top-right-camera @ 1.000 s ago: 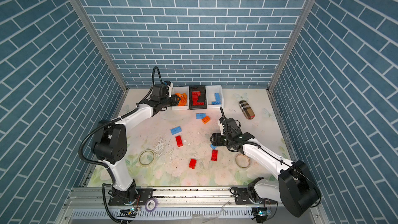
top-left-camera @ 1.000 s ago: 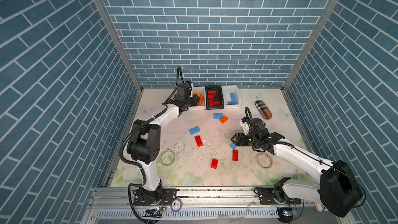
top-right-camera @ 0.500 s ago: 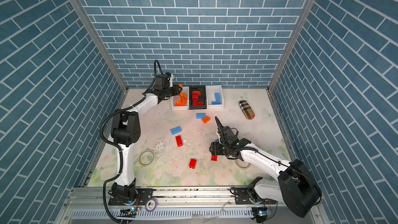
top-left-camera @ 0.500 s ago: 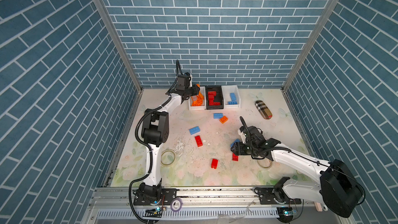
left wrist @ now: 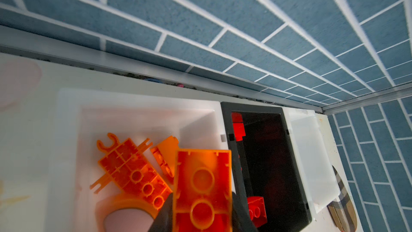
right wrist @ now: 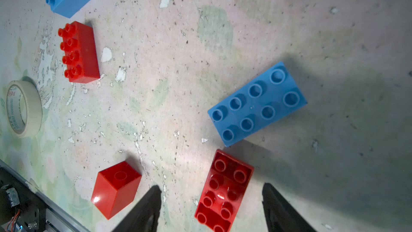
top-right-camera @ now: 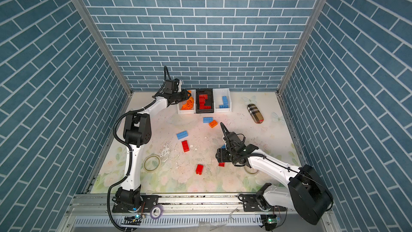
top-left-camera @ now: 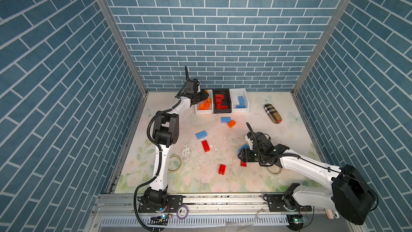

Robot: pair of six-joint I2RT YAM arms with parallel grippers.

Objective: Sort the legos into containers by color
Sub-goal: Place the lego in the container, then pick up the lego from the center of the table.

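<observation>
Two sorting steps are in hand at once. At the far edge of the bench, the left gripper is clenched on an orange brick, its hollow underside facing the wrist camera. It hangs over the left white bin, which already holds a heap of orange pieces. That is the drop-off stage. By my reading, the next move there is simply to let go. In the left wrist view the brick's edge sits close to the wall shared with the black bin, so it should clear that wall first. The black bin holds red bricks, and the right white bin beyond it holds blue ones. Nearer and to the right, the right gripper is released. Its dark fingers stand apart on either side of a red brick that lies studs-up on the bench, and neither finger clearly touches it. This looks like the approach to a pick: the gripper needs to come down square across the brick's long sides and then close. The lift should avoid the blue brick, which lies just beside the red one, almost corner to corner with it. The red brick's place is then the black bin, far and left of here. More sorting is left. Out on the bench lie a second red brick, a third red brick, a left blue brick, a far blue brick and a loose orange brick.
</observation>
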